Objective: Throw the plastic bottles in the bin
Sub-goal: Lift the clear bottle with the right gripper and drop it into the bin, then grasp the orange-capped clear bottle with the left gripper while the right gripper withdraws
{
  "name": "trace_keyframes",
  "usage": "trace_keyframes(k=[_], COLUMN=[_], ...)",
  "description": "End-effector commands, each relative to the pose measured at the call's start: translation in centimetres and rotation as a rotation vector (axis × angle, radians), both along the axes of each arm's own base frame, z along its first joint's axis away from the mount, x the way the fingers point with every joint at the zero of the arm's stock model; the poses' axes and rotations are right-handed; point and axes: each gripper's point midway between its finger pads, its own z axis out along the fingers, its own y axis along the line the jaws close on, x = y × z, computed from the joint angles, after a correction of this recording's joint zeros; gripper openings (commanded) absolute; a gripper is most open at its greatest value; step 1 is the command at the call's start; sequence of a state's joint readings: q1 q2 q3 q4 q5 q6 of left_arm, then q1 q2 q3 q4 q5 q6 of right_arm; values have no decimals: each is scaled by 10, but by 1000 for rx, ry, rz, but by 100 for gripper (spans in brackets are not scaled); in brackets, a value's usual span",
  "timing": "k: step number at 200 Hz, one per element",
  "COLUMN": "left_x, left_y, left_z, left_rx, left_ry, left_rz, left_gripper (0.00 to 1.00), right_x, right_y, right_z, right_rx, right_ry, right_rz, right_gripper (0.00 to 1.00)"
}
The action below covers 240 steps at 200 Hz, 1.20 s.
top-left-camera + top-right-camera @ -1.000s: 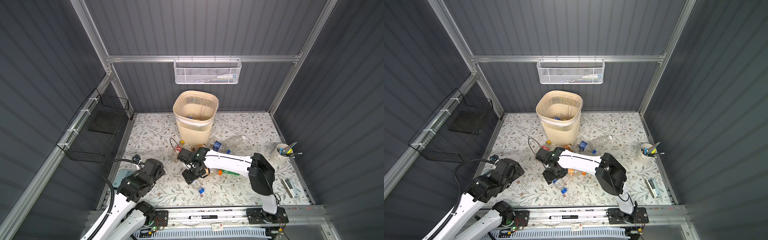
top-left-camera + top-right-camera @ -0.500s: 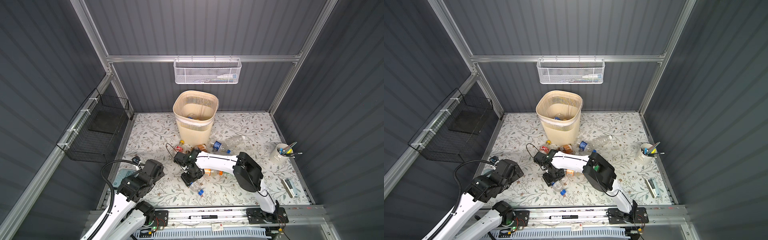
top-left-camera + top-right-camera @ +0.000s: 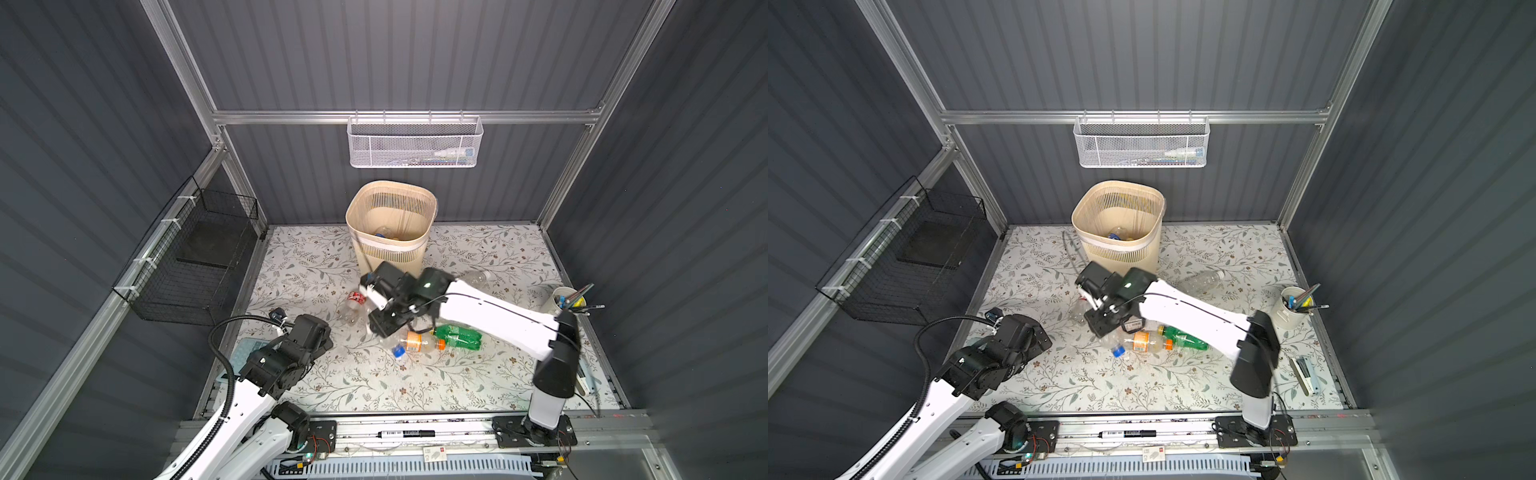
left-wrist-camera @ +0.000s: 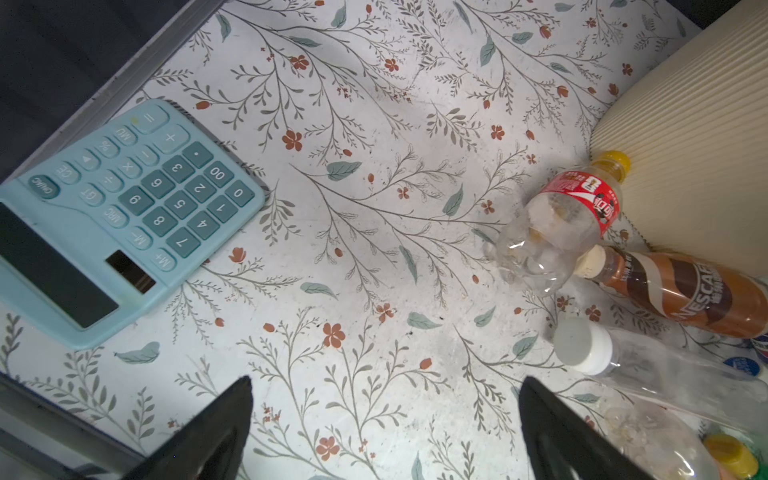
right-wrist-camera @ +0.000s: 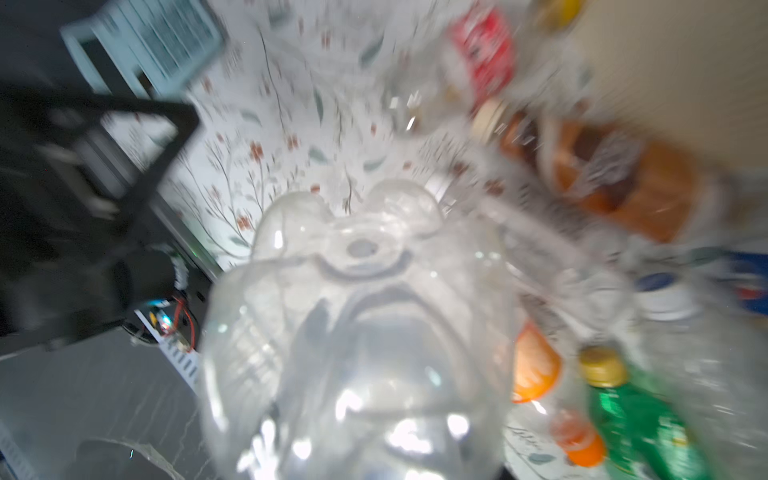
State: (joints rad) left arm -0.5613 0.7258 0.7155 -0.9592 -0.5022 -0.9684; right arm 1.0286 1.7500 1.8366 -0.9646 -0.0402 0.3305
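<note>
Plastic bottles (image 3: 417, 343) lie in a loose heap at the middle of the counter (image 3: 478, 386), just in front of the bin (image 3: 390, 249), which stands at the middle of the back edge with a few more bottles inside it. In the heap are a green bottle (image 3: 461, 337), a red-labelled bottle (image 4: 569, 216) and a brown-labelled bottle (image 4: 681, 291), the last two close by the bin's wall. The right end effector (image 3: 380, 326) is clenched on a clear bottle (image 5: 357, 332) at the heap's left side; whether the bottle is off the counter cannot be told. The left end effector (image 4: 385, 380) hangs released, jaws wide, over bare counter near the left edge, beside a calculator (image 4: 124, 216).
</note>
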Motion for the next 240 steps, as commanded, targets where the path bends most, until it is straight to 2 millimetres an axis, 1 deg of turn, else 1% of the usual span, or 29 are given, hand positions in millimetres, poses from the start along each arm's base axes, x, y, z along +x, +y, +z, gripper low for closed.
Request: trace_keyframes(k=[1,16,30,42,61,72,79,99,104,112,113,114,120,123,125,129,131,145,151,158,163,166,182,184,192,193,210,228,240], left_x=[9,14,19,23,31,34,35,40,41,41,41,41,41,41,40,40,39,35,34,32,31,31,31,32,33,33,35,31,26], left_y=[-9,-15,-21,-28,-40,-45,-48,-55,-56,-58,-58,-59,-60,-60,-60,-61,-60,-58,-58,-58,-59,-59,-72,-73,-84,-86,-120,-167,-202], left_z=[-4,-5,-7,-10,-12,-13,-14,-12,-11,-10,-10,-10,-10,-9,-9,-9,-9,-6,-3,2,6,9,24,26,31,31,45,57,61], left_rx=[-1,1,1,-9,-32,-41,-48,-66,-68,-75,-76,-77,-78,-79,-80,-77,-76,-51,-31,-6,18,33,98,107,129,132,195,280,318], left_ry=[-4,4,12,23,31,36,38,31,28,27,27,27,29,29,31,33,35,34,26,10,-8,-18,-69,-71,-88,-89,-139,-203,-241], left_rz=[-48,-74,-96,-120,-154,-168,-174,-192,-196,-204,-206,-208,-213,-216,-217,-220,-221,-221,-227,-231,-236,-239,-288,-292,-331,-336,-447,-598,-721], left_gripper=[100,100,100,100,100,100,100,100,100,100,100,100,100,100,100,100,100,100,100,100,100,100,100,100,100,100,100,100,100], right_x=[31,41,47,52,69,87,98,142,147,167,165,169,177,183,183,193,196,207,208,209,203,202,192,187,178,174,149,130,120], right_y=[-61,-100,-134,-158,-181,-181,-174,-128,-114,-91,-91,-88,-80,-75,-76,-75,-76,-93,-102,-109,-117,-120,-136,-139,-149,-152,-180,-205,-225], right_z=[110,175,225,255,282,282,280,249,242,215,220,213,210,202,207,200,197,200,202,202,215,215,223,229,233,240,241,218,191], right_rx=[118,208,270,319,398,438,477,506,505,460,468,455,450,441,450,447,444,453,442,416,421,412,438,456,504,521,556,489,434], right_ry=[-287,-452,-610,-723,-815,-800,-768,-604,-554,-455,-457,-437,-399,-369,-368,-348,-337,-351,-361,-369,-398,-402,-469,-487,-537,-555,-600,-599,-590], right_rz=[-113,-196,-277,-346,-431,-454,-443,-356,-312,-271,-266,-266,-252,-252,-254,-273,-286,-369,-396,-422,-433,-441,-483,-488,-511,-514,-571,-621,-671], right_gripper=[40,39,40,42,44,44,44,46,48,50,50,51,55,56,57,59,61,89,95,98,99,99,99,99,99,99,99,99,99])
